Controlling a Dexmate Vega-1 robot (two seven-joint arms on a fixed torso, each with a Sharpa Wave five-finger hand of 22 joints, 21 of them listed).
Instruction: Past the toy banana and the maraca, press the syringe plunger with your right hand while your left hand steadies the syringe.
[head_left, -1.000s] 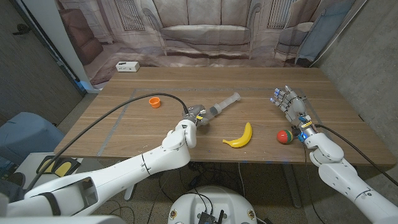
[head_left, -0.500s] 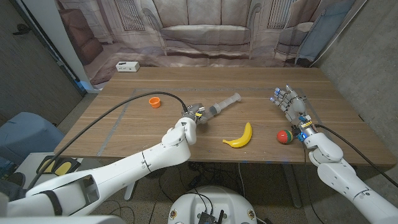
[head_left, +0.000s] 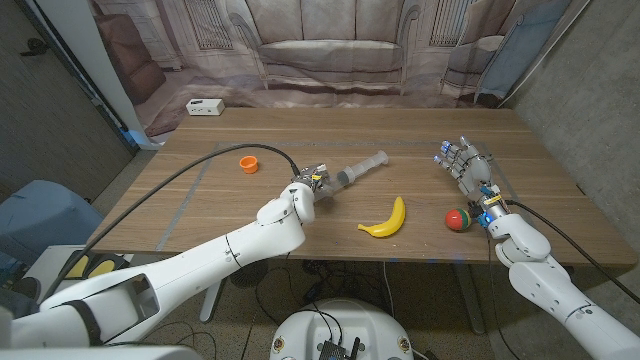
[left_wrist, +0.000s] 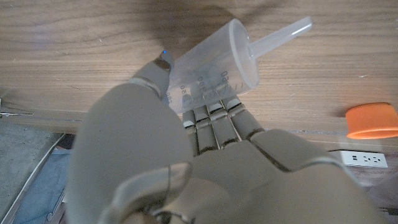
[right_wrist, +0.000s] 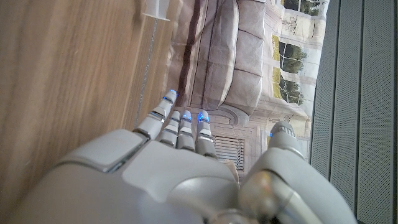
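orange cap (head_left: 248, 163) well off to the left hand's outer side | left hand (head_left: 309, 187) fingers wrapped around syringe (head_left: 352, 172) barrel, plunger end sticking out beyond its fingers | banana (head_left: 386, 220) between the hands | maraca (head_left: 458, 219) just beside right wrist | right hand (head_left: 463, 165) fingers apart, holding nothing, well apart from syringe

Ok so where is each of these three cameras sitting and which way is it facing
Head view: on the robot's head, looking down the table; both arms, left hand at the syringe, right hand spread.
Left wrist view: behind the left hand, facing the syringe.
Right wrist view: behind the right hand, facing tabletop and backdrop.
Head and left wrist views share the syringe.
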